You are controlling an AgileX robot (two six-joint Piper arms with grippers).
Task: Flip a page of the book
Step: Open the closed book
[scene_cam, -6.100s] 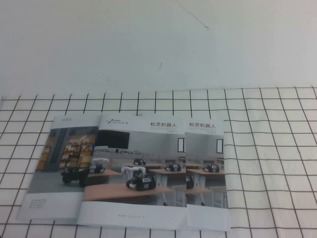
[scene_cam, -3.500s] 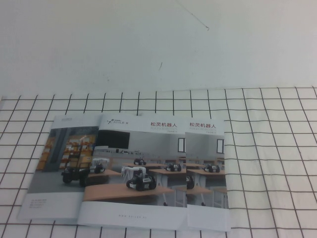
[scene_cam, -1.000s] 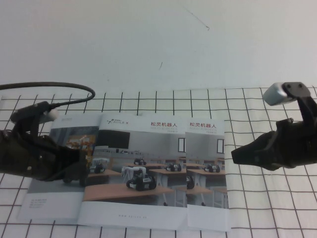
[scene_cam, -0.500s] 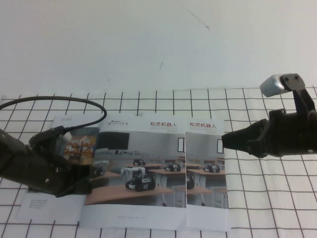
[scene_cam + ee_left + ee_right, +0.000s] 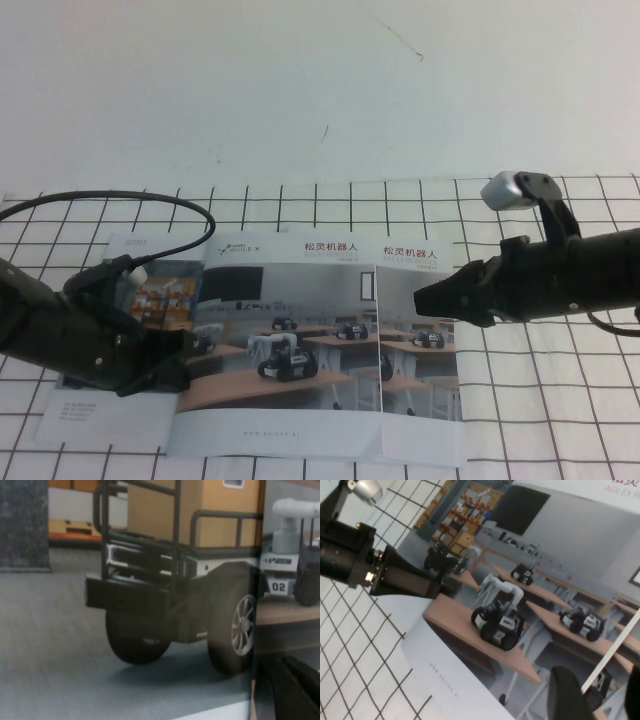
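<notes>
The book, a glossy brochure with a classroom-robots cover, lies in the middle of three brochures and also shows in the right wrist view. The page is its cover leaf; the leaf's right edge shows as a white strip slightly raised. My right gripper is open, its fingers above and to the right of that edge. My left gripper is shut and empty, its tip at the book's left edge; it also shows in the left wrist view and in the right wrist view.
The twin brochure lies partly under the book on the right. The warehouse-shelves brochure lies on the left, under my left arm. All rest on a black-grid white cloth. A black cable loops over the left arm.
Both arms came into view from the sides. My right gripper moved left toward the book's right edge. My left gripper settled at its left edge. The cover's right edge shifted slightly.
</notes>
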